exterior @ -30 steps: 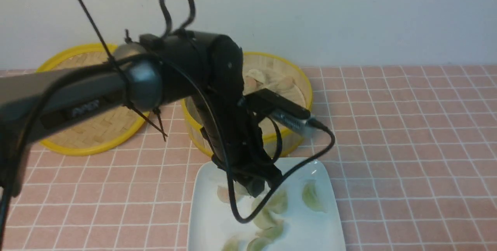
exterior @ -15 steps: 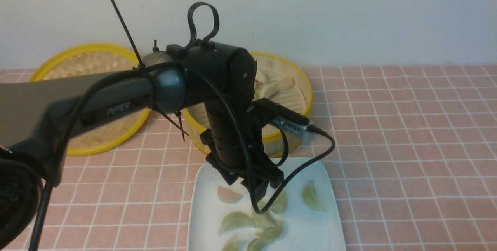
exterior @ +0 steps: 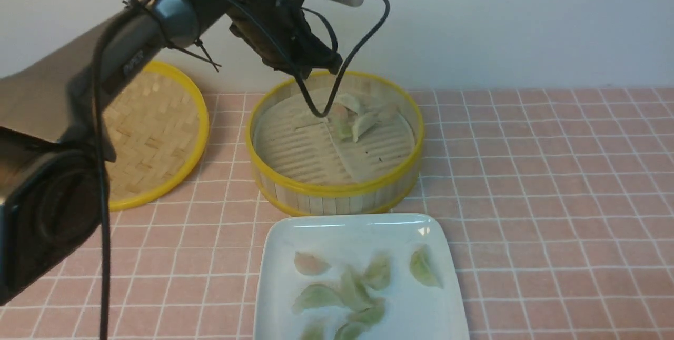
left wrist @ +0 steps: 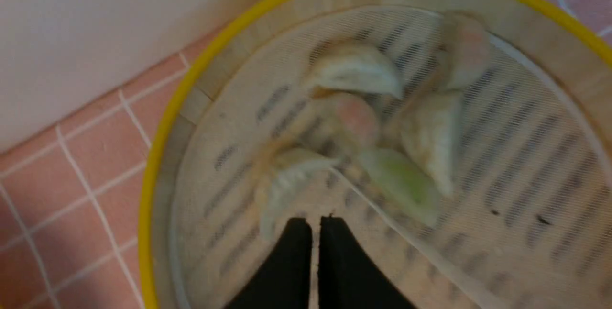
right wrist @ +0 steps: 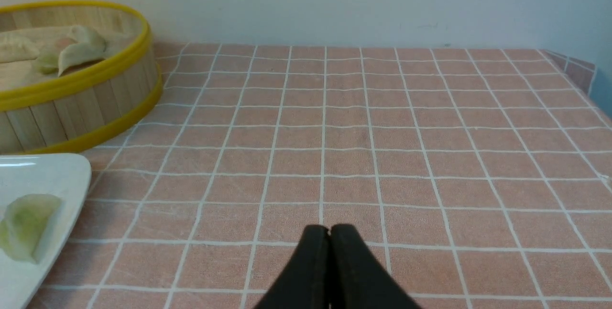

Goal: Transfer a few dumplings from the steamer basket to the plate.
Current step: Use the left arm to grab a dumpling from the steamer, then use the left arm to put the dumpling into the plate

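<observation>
In the upper middle of the front view, the left gripper (left wrist: 315,220) hangs over the far side of the steamer basket (exterior: 337,191). Its jaws are pressed together but for a thin slit and hold nothing, above the dumplings (exterior: 352,116) clustered on the basket floor. At the bottom centre, the plate (exterior: 276,256) sits just in front of the basket with several more dumplings (exterior: 355,292) on it. The right gripper (right wrist: 330,230) shows only in its wrist view, jaws closed and empty over the pink tiled tabletop (right wrist: 406,146).
</observation>
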You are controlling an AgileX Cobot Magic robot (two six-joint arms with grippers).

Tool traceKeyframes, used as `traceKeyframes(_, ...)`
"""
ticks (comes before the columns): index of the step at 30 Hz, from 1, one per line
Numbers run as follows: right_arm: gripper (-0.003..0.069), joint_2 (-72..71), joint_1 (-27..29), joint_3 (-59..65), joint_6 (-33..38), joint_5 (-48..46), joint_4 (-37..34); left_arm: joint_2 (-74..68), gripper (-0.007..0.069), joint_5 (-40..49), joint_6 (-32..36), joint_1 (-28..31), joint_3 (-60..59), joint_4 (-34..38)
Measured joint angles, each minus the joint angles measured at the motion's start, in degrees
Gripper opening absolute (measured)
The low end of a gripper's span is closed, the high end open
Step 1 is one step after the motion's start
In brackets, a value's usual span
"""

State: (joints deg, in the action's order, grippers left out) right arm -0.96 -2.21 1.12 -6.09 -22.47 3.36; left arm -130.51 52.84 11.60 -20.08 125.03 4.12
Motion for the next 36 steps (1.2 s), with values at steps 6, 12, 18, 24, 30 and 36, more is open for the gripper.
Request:
traceKeyframes(6,-0.0015,0.0,0.0,0.0,0.0,0.0,0.0,-6.8,0.0251,-4.74,4.92,0.13,0.73,-0.22)
traceKeyframes(12,-0.0015,0.0,0.0,0.0,0.0,0.0,0.0,-10.17,0.0482,-9.13,5.16,0.13,0.86,-3.24)
traceKeyframes(18,-0.0015,0.0,0.0,0.0,0.0,0.0,0.0,-11.95,0.0463,-9.76,5.01,0.13,1.15,-4.12)
traceKeyframes(24,-0.0015,0.0,0.0,0.0,0.0,0.0,0.0,-10.14,0.0139,-2.7,4.84,0.06,1.2,-4.12)
traceKeyframes(30,-0.0015,0.0,0.0,0.0,0.0,0.0,0.0,2.37,0.0153,10.98,4.45,-0.33,1.09,-4.12)
traceKeyframes(36,-0.0015,0.0,0.0,0.0,0.0,0.0,0.0,15.42,0.0153,17.71,3.57,-0.72,0.06,0.43)
